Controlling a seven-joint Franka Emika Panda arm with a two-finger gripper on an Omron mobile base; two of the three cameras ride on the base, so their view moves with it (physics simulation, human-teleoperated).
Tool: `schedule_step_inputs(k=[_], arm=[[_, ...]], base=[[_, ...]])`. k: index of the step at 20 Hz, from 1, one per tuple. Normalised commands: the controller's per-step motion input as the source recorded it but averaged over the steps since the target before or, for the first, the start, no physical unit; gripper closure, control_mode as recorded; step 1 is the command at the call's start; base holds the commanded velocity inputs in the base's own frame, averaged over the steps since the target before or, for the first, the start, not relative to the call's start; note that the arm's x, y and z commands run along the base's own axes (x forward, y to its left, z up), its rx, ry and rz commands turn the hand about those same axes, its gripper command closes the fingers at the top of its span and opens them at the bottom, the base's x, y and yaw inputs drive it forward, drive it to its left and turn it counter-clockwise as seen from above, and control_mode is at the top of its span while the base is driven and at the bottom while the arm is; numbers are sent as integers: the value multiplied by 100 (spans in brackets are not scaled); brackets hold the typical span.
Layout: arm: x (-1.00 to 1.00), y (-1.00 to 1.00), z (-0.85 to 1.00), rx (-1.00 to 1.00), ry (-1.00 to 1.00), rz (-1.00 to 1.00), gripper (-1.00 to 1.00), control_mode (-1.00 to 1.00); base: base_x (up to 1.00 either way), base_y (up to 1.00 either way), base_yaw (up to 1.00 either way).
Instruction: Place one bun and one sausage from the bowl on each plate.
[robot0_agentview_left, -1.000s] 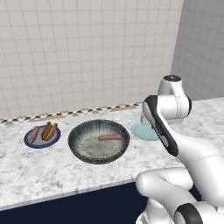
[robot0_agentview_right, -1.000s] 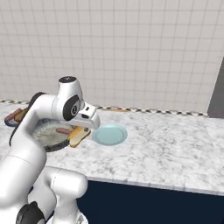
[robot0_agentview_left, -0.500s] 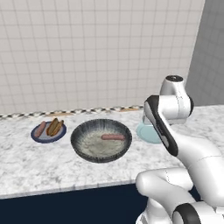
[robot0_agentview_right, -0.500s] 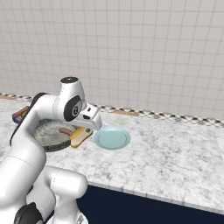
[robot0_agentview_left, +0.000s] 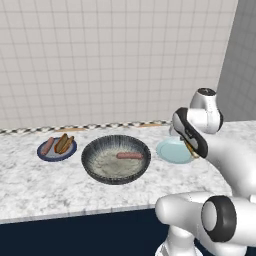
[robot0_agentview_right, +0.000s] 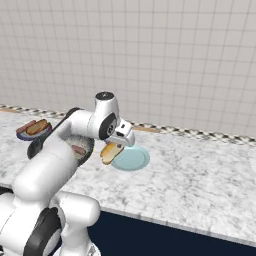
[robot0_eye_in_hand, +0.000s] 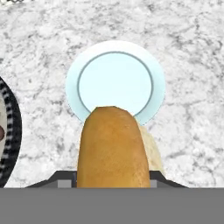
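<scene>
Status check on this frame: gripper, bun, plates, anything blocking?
Gripper shut on bun, held above near edge of pale blue plate, plate bare. Navy plate has bun and sausage. One sausage left in bowl. Nothing in the way.

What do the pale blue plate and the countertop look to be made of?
The pale light blue round plate looks like smooth glazed ceramic or plastic: flat even colour, raised rim ring. The white-grey countertop looks like polished marble, judging by its mottled grey veining; being rendered, neither is certain.
</scene>
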Motion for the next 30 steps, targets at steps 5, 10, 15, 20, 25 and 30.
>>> schedule_step_inputs(k=[5, 10, 15, 20, 25, 30], arm=[[57, -38, -44, 2, 0, -2, 100, -100], [31, -36, -44, 0, 0, -3, 100, -100], [31, -32, -29, 0, 0, -1, 100, -100], [21, -1, -17, 0, 0, 0, 100, -100], [14, 0, -28, 0, 0, 0, 100, -100], [16, 4, -12, 0, 0, 0, -100, -100]], base=[[0, 0, 0], [0, 0, 0], [0, 0, 0], [0, 0, 0], [0, 0, 0], [0, 0, 0]])
